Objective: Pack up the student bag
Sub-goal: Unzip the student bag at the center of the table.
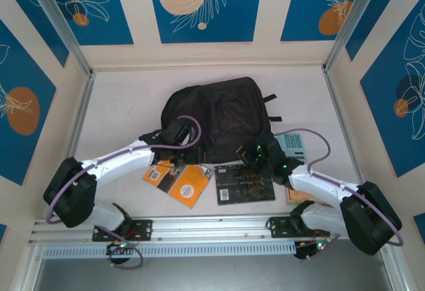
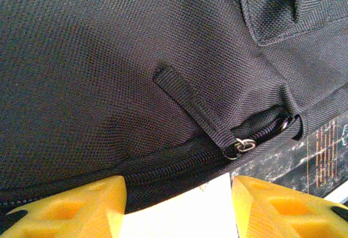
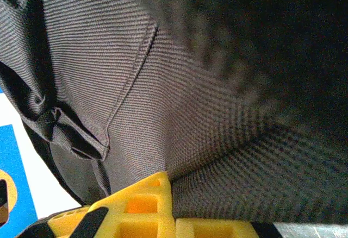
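The student bag (image 1: 219, 115), a large black fabric backpack, lies flat in the middle of the table. My left gripper (image 1: 174, 138) is at its near left edge. In the left wrist view this gripper (image 2: 176, 208) stands open, its yellow fingers (image 2: 70, 205) apart over white table, just short of the bag's shut zipper (image 2: 179, 164). The strap-like zipper pull (image 2: 190, 105) lies on the fabric above it. My right gripper (image 1: 255, 153) is at the bag's near right edge. Its yellow fingers (image 3: 147, 211) are pressed together, pinching a fold of the bag's fabric (image 3: 217, 140).
In front of the bag lie an orange book (image 1: 179, 179) and a flat black book (image 1: 244, 183), whose corner (image 2: 321, 151) shows beside the zipper. A light blue item (image 1: 292, 146) and an orange one (image 1: 299, 194) sit by the right arm. Walls close the table.
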Robot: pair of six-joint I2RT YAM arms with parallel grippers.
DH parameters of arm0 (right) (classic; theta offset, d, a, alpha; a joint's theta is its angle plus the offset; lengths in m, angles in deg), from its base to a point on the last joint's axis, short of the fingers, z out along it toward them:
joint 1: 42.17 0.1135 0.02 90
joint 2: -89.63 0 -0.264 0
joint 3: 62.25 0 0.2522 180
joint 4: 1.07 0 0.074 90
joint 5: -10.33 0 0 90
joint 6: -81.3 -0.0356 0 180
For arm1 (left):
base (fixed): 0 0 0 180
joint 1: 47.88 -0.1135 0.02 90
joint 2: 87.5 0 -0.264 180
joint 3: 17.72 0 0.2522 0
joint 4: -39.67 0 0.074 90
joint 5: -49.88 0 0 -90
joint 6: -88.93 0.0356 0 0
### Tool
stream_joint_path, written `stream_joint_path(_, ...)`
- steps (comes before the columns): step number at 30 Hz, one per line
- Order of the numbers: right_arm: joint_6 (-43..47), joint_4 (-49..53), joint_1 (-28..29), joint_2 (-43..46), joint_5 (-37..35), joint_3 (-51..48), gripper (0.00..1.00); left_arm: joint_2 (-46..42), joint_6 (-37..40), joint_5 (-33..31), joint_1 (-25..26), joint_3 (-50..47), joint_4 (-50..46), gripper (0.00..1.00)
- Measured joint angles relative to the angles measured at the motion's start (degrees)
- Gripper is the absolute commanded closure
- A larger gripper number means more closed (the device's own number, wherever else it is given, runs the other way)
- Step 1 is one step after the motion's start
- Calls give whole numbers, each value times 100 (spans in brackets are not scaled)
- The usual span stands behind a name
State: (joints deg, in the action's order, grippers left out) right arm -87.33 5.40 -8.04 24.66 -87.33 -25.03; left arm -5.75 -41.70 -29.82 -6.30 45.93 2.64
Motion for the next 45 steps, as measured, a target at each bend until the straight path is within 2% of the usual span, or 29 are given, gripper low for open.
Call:
stream_joint_path(1,35,0,7,-11,-9,0,88,0,-15,0,2,-33,42,46)
stream_joint_path(4,120,59,15,-31,-4,-2,44,-7,-87,-2,2,-122,168,46)
stream_joint_path(5,146,103,15,-46,2,-11,35,-13,-101,-7,2,-155,210,47)
stream_joint_path(8,221,190,17,-61,63,-13,23,-55,-146,-4,2,-271,365,46)
stream_joint_path(13,107,186,85,-144,258,46,23,-70,-306,2,2,-459,660,46)
stream_joint_path(24,-575,-529,487,-1523,649,719,46,-258,-603,87,2,-765,1062,47)
stream_joint_path(28,-691,-798,603,-1794,721,863,48,-258,-693,109,0,-870,1102,48)
stream_joint_path(30,-691,-800,643,-1740,704,870,47,-258,-708,133,0,-890,1108,48)
stream_joint_path(33,-710,-586,688,-1410,592,835,30,-302,-704,149,-11,-892,1099,48)
stream_joint_path(35,-654,-400,730,-1021,483,778,27,-422,-697,151,-22,-892,1069,48)
stream_joint_path(37,-599,-291,754,-603,372,706,28,-581,-682,151,-63,-892,1023,47)
stream_joint_path(39,-560,-223,756,-306,299,669,34,-780,-678,151,-140,-883,944,46)
stream_joint_path(42,-597,-203,769,-258,291,664,41,-1043,-671,149,-308,-857,774,46)
stream_joint_path(45,-693,-208,870,-474,304,667,43,-1296,-627,144,-516,-833,597,46)
